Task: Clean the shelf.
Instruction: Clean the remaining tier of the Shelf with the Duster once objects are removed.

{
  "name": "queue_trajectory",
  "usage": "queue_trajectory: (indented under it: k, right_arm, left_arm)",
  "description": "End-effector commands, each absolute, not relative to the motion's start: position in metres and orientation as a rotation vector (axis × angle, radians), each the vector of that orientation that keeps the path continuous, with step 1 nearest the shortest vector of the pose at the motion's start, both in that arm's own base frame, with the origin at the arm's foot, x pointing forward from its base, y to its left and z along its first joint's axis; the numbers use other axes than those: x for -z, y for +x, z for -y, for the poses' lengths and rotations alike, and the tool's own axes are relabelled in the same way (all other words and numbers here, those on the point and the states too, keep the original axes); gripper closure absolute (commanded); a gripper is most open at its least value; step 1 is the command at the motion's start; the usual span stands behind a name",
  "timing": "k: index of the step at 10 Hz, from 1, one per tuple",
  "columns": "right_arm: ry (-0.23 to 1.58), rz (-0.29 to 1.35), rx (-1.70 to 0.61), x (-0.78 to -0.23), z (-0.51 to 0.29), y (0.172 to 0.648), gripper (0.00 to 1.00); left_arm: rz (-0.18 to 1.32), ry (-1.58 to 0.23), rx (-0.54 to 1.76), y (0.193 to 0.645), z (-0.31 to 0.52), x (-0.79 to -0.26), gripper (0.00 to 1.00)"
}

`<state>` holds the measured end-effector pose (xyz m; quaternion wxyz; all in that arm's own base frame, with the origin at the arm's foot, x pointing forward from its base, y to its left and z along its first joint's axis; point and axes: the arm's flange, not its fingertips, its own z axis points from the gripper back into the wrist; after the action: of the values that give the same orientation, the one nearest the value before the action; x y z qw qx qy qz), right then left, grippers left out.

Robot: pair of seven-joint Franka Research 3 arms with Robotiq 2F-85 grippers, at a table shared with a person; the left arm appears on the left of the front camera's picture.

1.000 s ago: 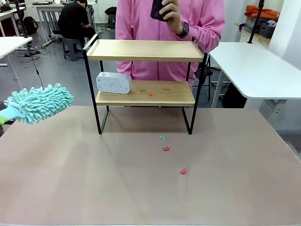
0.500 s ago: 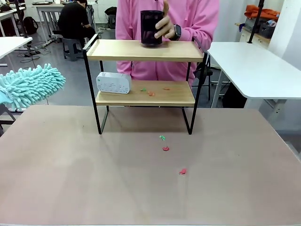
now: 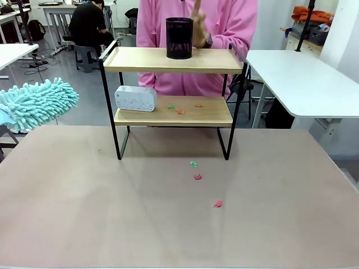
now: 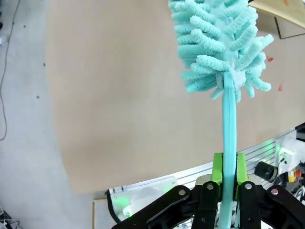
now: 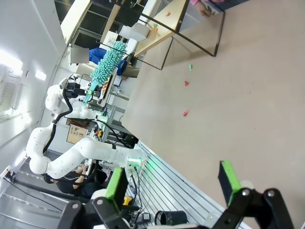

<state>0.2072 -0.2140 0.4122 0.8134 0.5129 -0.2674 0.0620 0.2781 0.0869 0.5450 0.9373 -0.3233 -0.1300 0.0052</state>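
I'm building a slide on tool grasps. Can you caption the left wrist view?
Left gripper shut on the handle of a turquoise duster, fluffy head pointing away, tan table behind it.

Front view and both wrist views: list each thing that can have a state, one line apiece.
shelf, upright on the table.
black mesh cup, upright on the shelf's top board.
white box, resting at the lower board's left end.
scraps, some on the lower board, three loose on the table.
duster, held by its handle, head raised off the table.
left gripper, shut on the duster.
right gripper, open, empty.
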Motion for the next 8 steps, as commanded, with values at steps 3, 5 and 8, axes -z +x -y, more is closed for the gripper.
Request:
queue_trajectory:
  k: [3, 5, 8]
  right_arm:
    - [1.103, 0.602, -0.149, -0.4148, 0.2143, 0.2095, 0.00]
    - [1.103, 0.602, -0.149, -0.4148, 0.2143, 0.2095, 0.00]
    - [1.103, 0.602, -0.149, -0.4148, 0.2143, 0.2095, 0.00]
  left_arm:
    - [0.269, -0.664, 0.009, 0.2759, -0.0897, -0.5439, 0.88]
    - [0.269, -0.664, 0.009, 0.2759, -0.0897, -0.5439, 0.88]
    - [0.269, -0.664, 0.009, 0.2759, -0.0897, -0.5439, 0.88]
